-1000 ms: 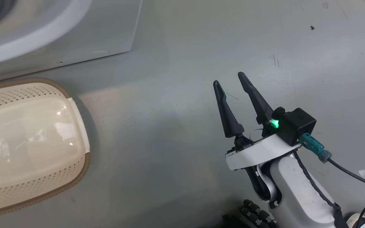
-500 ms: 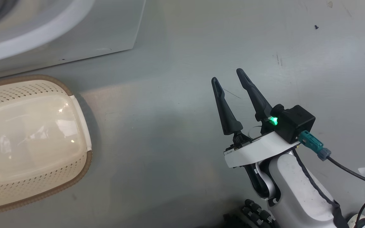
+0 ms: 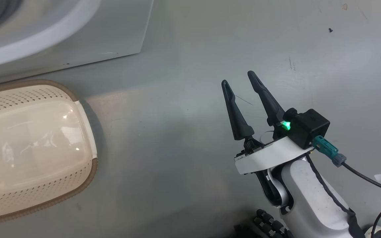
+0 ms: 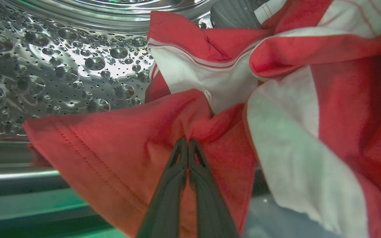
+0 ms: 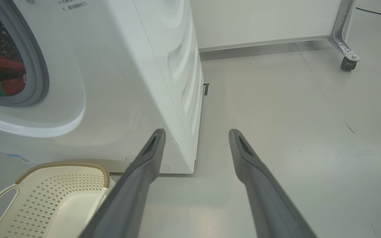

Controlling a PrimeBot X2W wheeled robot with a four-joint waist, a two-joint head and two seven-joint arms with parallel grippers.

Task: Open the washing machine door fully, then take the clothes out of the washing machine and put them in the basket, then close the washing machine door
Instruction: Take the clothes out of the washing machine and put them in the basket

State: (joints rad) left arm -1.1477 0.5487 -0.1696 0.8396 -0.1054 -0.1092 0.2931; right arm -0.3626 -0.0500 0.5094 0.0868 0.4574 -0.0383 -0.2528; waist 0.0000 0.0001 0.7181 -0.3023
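Since the frame a second ago the head view has slid a little: the basket [image 3: 89, 172] and the washer [image 3: 111, 36] sit slightly further right, and the right gripper [image 3: 237, 78] shows a touch higher in the frame, so this is mostly camera shift. The right gripper is at centre right of the head view over the grey floor [image 3: 177, 132], fingers spread wide with nothing between them and a green light [image 3: 286, 126] lit at its base. In its own wrist view the right gripper [image 5: 197, 132] is likewise parted and points at the washer's [image 5: 127, 66] lower front corner. The basket [image 5: 61, 185] is at the lower left there, on the floor just in front of the washer. A frame's caster [image 5: 347, 62] is at the upper right. In the left wrist view the left gripper [image 4: 188, 141] is inside the steel drum [image 4: 61, 66], fingers pressed together and pinching a fold of the red and white clothes [image 4: 127, 148]. The clothes fill the centre and right of that frame. A bit of red also shows through the drum mouth at the upper left of the right wrist view. In the head view the basket is at the lower left, its glossy bottom showing, and the washer is at the upper left.
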